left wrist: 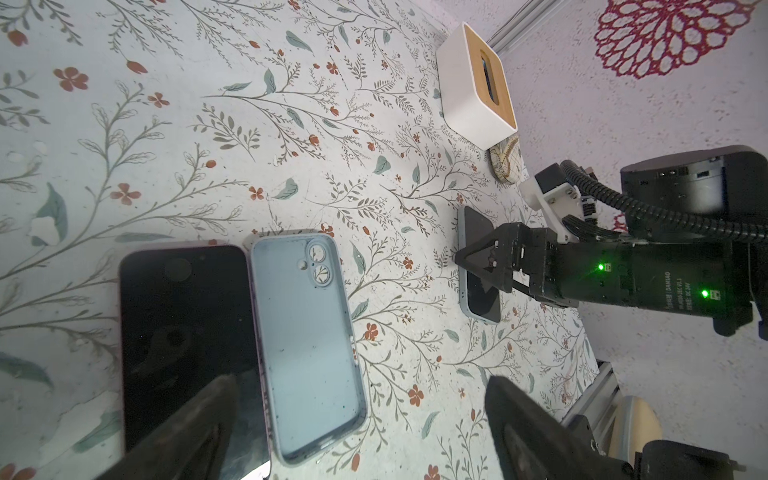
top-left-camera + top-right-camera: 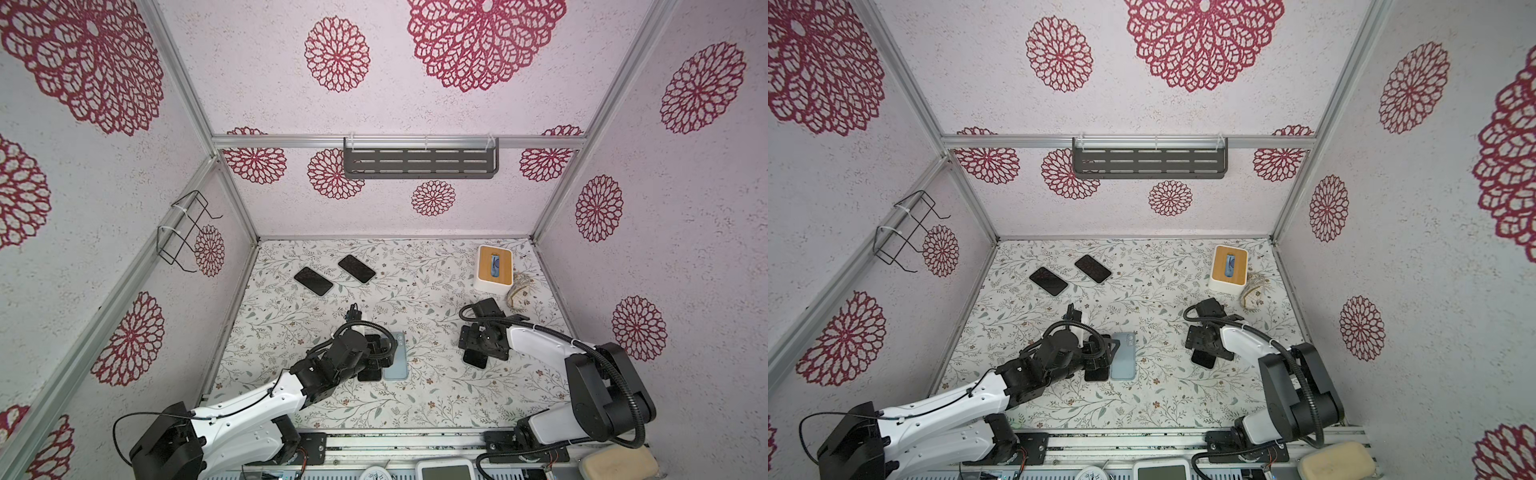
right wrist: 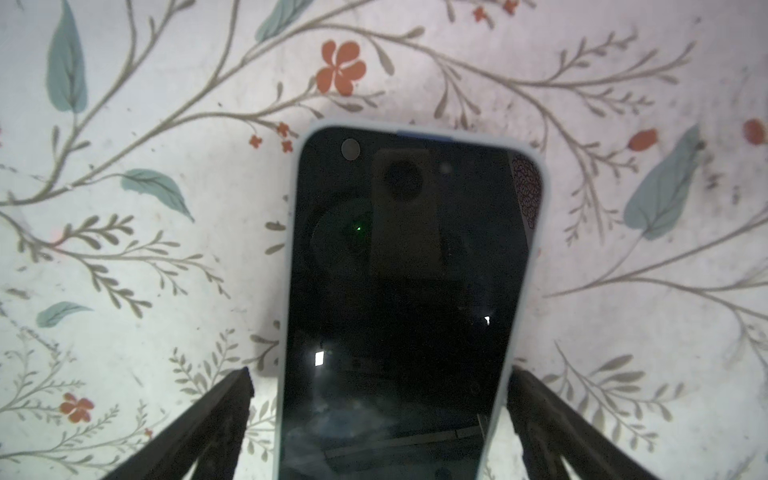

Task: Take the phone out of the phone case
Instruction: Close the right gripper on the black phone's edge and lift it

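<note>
- Phone (image 1: 187, 345) lies screen up on the desk (image 2: 415, 399), just beside the empty blue case (image 1: 307, 345), their long edges side by side; whether they touch I cannot tell
- That phone is plainly out of its case, so I judge one removal done
- Left gripper (image 1: 363, 380) hovers over this pair with its fingers (image 1: 519, 419) spread wide, holding nothing
- A cased phone (image 3: 407, 291) lies screen up further right, well apart from the empty case, with a pale shell still round its rim
- Right gripper (image 3: 380, 374) sits low over one end of the cased phone, with its fingers (image 3: 208, 419) apart on either side, close to the long edges; no squeeze shows
- Back phones (image 2: 313, 281) (image 2: 356, 269) lie screen up at the far left of the desk; whether they wear cases is too small to tell
- A box (image 2: 494, 266) stands at the far right, clear of both arms
- Left to do, as I judge it: grip the cased phone, peel the shell off a corner and lift the phone free; none of that shows as begun
</note>
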You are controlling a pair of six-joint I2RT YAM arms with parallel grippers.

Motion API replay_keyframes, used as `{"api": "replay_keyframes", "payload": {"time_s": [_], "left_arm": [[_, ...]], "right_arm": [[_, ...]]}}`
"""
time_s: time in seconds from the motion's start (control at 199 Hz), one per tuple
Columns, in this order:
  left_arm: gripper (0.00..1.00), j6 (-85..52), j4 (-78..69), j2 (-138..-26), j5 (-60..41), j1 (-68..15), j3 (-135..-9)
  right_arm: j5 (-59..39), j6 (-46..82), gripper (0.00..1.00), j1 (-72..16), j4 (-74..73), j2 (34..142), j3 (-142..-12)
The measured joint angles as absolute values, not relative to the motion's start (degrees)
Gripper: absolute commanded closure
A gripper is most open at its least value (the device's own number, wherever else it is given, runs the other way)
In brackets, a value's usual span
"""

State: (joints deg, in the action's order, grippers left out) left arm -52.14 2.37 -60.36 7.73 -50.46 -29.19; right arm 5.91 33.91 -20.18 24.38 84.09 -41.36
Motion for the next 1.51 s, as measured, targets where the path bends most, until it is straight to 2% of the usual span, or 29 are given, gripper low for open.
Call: {"api": "replay_keyframes", "payload": {"time_s": [0.538,0.916,1.092,1.51], "left_arm": [[0.03,-52.2,1.1,-59.5,6.6,-50.2,-27.2],[0.03,-53.3,-0.9,-60.4,5.3,-49.9,-27.2],[0.03,-54.0,-3.2,-64.2,3.3,-49.5,-28.7],[0.01,-61.0,-17.4,-80.3,-4.3,-45.6,-34.9]], "right_arm": [[7.7,31.6,0.21,-20.0,24.9,86.8,-43.0],[7.3,30.8,0.32,-20.1,22.4,83.9,-40.5],[4.1,28.8,0.38,-20.4,22.2,81.9,-39.5],[-3.7,22.4,0.41,-23.9,23.2,77.8,-39.4]]}}
